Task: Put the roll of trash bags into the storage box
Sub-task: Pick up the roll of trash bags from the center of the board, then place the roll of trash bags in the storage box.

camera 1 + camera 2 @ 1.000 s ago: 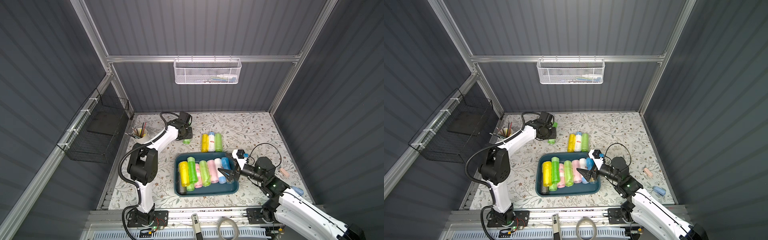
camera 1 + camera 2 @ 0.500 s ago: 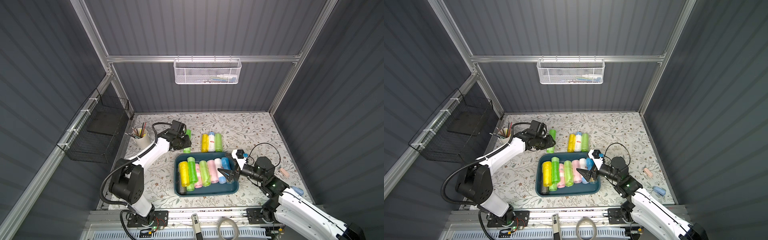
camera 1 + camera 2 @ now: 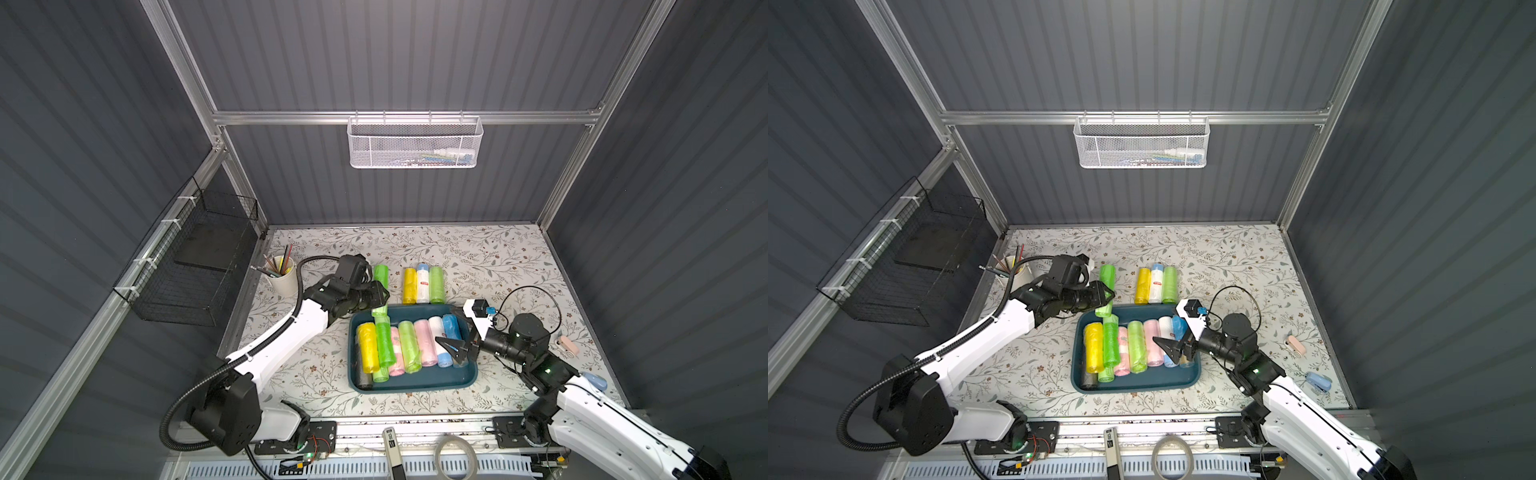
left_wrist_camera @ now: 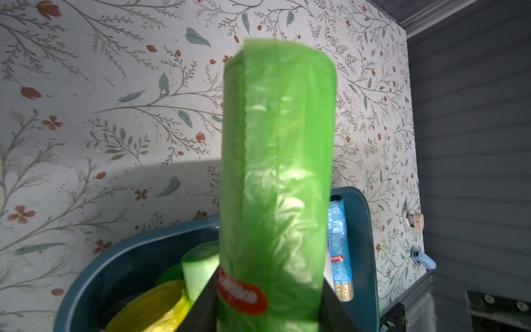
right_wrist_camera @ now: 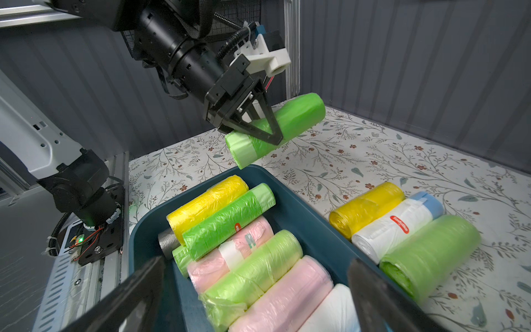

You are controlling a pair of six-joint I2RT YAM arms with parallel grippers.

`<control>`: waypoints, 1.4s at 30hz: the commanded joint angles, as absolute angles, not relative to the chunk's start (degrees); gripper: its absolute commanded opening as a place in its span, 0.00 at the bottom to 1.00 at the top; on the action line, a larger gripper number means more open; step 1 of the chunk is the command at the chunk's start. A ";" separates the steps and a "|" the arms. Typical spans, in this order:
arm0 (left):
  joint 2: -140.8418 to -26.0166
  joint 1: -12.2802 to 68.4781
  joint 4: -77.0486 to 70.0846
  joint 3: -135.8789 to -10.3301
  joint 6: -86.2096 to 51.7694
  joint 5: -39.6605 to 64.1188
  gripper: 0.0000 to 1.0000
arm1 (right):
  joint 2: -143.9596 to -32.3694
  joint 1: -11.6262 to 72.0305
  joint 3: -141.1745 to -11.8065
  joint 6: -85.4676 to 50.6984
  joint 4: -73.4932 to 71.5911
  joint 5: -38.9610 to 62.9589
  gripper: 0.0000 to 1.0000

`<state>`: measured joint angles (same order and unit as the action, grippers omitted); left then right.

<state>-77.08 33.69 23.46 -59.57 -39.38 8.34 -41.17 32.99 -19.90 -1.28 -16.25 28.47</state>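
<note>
Left end effector [image 3: 382,296] gripping green roll [image 3: 380,276] over storage box [image 3: 415,380] 11 o'clock corner; right end effector [image 3: 451,340] open, 3 o'clock end.

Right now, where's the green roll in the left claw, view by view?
Top view: roll over the box's far rim, near its left corner.
Top view: roll at the same spot over the box.
Left wrist: roll fills the centre, box behind it.
Right wrist: roll in the left claw, above the box's far corner.
Shared landmark: the teal box.
</note>
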 commanded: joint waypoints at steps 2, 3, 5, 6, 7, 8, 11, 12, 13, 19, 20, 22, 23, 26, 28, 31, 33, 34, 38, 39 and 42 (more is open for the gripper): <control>-73.72 36.12 21.21 -57.84 -43.53 5.08 0.43 | -40.25 33.19 -19.25 -1.32 -17.14 28.02 0.99; -73.28 36.69 21.11 -57.47 -44.64 4.58 0.43 | -40.18 33.21 -19.33 -1.27 -16.99 28.28 0.99; -72.90 37.13 20.30 -56.31 -47.49 4.68 0.43 | -39.98 33.19 -19.55 -1.30 -16.66 28.47 0.99; -72.65 37.19 19.61 -55.64 -48.84 4.88 0.43 | -39.73 33.21 -19.75 -1.28 -16.32 28.63 0.99; -72.57 37.47 19.07 -55.00 -49.65 4.84 0.43 | -39.42 33.22 -19.78 -1.32 -16.17 28.81 0.99; -72.47 37.81 18.63 -54.54 -50.59 5.00 0.43 | -39.10 33.19 -19.61 -1.44 -16.46 29.00 0.99; -72.44 39.26 18.17 -53.71 -52.14 4.75 0.43 | -38.60 33.21 -19.45 -1.88 -16.85 29.61 0.99; -72.32 39.98 17.56 -53.02 -52.59 4.42 0.43 | -38.62 33.21 -19.42 -1.93 -16.92 29.85 0.99; -72.02 40.57 17.34 -52.66 -53.00 3.87 0.43 | -38.71 33.22 -19.42 -2.02 -17.00 29.92 0.99; -70.75 43.50 14.79 -49.08 -55.79 1.06 0.43 | -38.91 33.20 -19.42 -1.80 -16.79 29.73 0.99; -70.80 44.02 14.38 -48.63 -56.30 1.08 0.43 | -38.73 33.22 -19.38 -1.76 -16.62 29.62 0.99; -71.00 45.40 14.04 -48.07 -57.02 0.18 0.43 | -38.74 33.21 -19.34 -1.72 -16.79 29.43 0.99; -71.10 46.30 13.98 -47.87 -57.38 -0.35 0.43 | -38.86 33.19 -19.34 -1.76 -16.87 29.52 0.99; -71.06 48.85 13.76 -47.47 -58.54 -3.07 0.43 | -39.20 33.17 -19.34 -1.85 -16.97 29.86 0.99; -71.03 50.35 13.53 -47.09 -59.48 -4.79 0.43 | -39.36 33.22 -19.42 -1.93 -17.01 29.88 0.99; -71.86 51.92 12.85 -47.06 -60.61 -5.93 0.43 | -39.20 33.17 -19.42 -1.93 -17.05 29.97 0.99; -72.82 53.11 12.91 -47.38 -60.93 -7.03 0.43 | -39.13 33.21 -19.38 -1.96 -17.03 29.88 0.99; -73.23 53.54 12.84 -47.33 -61.16 -7.49 0.43 | -39.19 33.16 -19.34 -2.01 -17.01 29.81 0.99; -75.10 55.27 12.43 -46.92 -62.05 -9.39 0.43 | -39.40 33.16 -19.40 -1.85 -17.01 29.71 0.99; -75.76 55.69 12.43 -47.10 -62.04 -9.64 0.43 | -39.39 33.18 -19.45 -1.85 -17.05 29.70 0.99; -77.04 56.83 13.37 -47.80 -62.05 -10.76 0.43 | -39.46 33.22 -19.42 -1.88 -17.05 29.70 0.99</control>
<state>-76.18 55.83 13.69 -47.16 -61.19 -8.12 -39.48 32.99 -19.84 -1.45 -16.23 29.19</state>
